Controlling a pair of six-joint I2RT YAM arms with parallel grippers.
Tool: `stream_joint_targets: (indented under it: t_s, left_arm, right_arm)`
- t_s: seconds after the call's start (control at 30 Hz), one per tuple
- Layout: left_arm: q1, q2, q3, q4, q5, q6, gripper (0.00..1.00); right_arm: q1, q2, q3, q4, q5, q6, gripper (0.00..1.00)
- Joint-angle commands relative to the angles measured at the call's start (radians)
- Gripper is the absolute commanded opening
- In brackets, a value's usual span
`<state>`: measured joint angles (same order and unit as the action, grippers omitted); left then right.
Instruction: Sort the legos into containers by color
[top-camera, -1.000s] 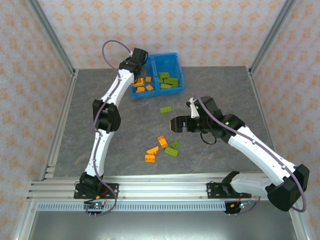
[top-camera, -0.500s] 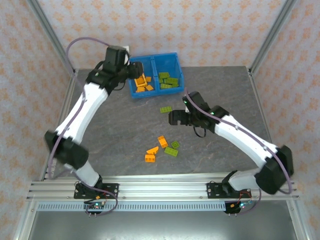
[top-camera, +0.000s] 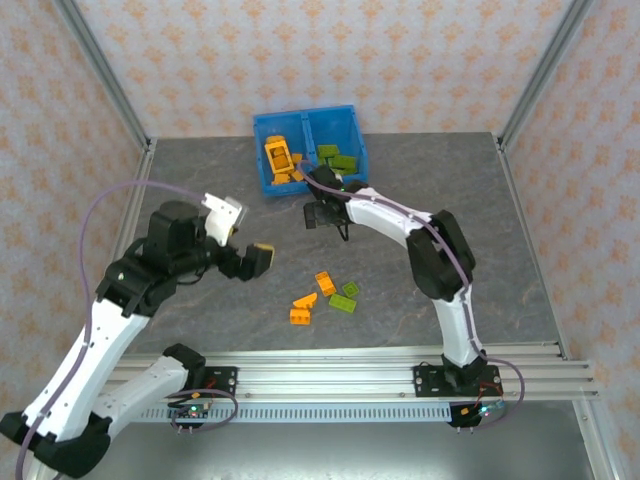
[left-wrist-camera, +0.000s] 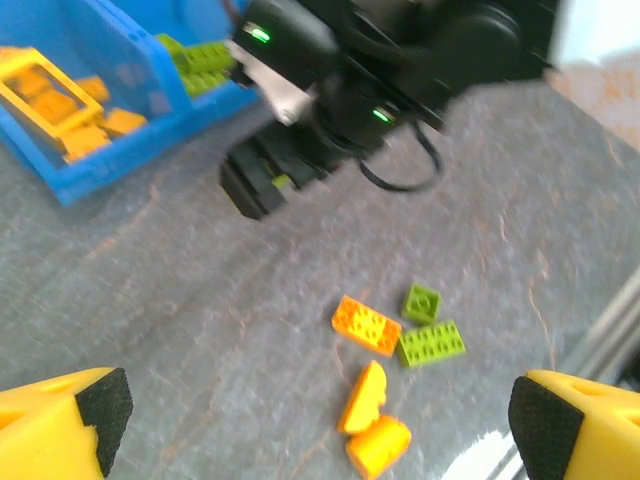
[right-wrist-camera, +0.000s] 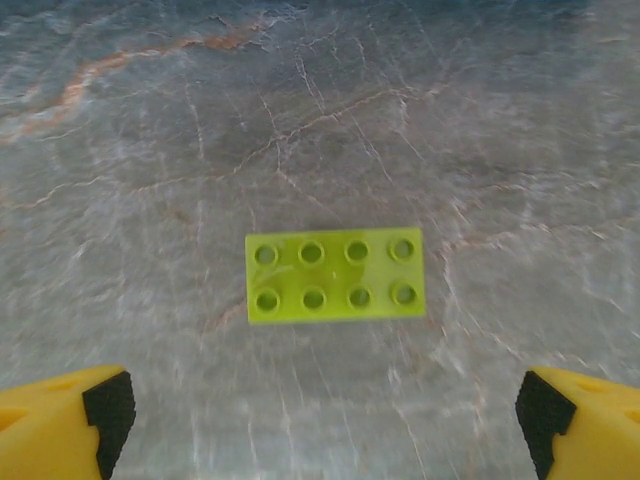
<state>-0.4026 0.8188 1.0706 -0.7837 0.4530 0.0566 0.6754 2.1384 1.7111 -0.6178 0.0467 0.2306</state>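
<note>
1. The right claw (right-wrist-camera: 322, 425) is spread wide and pinches nothing. A lime green lego (right-wrist-camera: 335, 274) lies flat and studs up on the worktop (right-wrist-camera: 150, 120) directly below it, between the two fingertips (right-wrist-camera: 65, 420) and apart from both.
2. The lego's long side runs from one fingertip towards the other, so closing here would likely catch its short ends.
3. It looks light, stiff and smooth-sided, and it is a thin plate. The fingertips would probably have to drop almost to the worktop to get any wall to press on. A shallow pinch could slip off or flip it.
4. The blue bin (top-camera: 330, 125) stands just beyond the right claw. The compartment holding green pieces (top-camera: 340, 160) is the fitting one, with the orange pile (top-camera: 280, 160) in the one beside it.
5. The left claw (top-camera: 250, 262) is also spread and empty. A loose cluster lies ahead of it, including an orange brick (left-wrist-camera: 365, 325) and a green plate (left-wrist-camera: 431, 341).
</note>
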Motion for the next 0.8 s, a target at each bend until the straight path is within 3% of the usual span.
stream_joint_targets:
  t_s: [0.0,0.2,0.33,0.67,0.77]
  left_arm:
    - [-0.003,-0.051,-0.076,-0.066,0.098,0.154,1.0]
    - [-0.004,-0.102,-0.167,0.011,0.072,0.17,1.0]
    - [-0.004,-0.095,-0.206,0.054,0.077,0.167,1.0]
    - [-0.002,-0.055,-0.217,0.071,0.11,0.179,1.0]
    - [-0.002,-0.056,-0.221,0.072,0.123,0.183,1.0]
  right_arm:
    - [-0.001,0.081,0.102,-0.071,0.063,-0.01,0.99]
    - [-0.027,0.15,0.141,-0.094,0.048,-0.015,0.99]
    - [-0.049,0.173,0.142,-0.086,-0.036,-0.039,0.98]
    - [-0.051,0.239,0.173,-0.121,-0.116,-0.008,0.57]
    - [-0.051,0.216,0.166,-0.129,-0.124,-0.006,0.5]
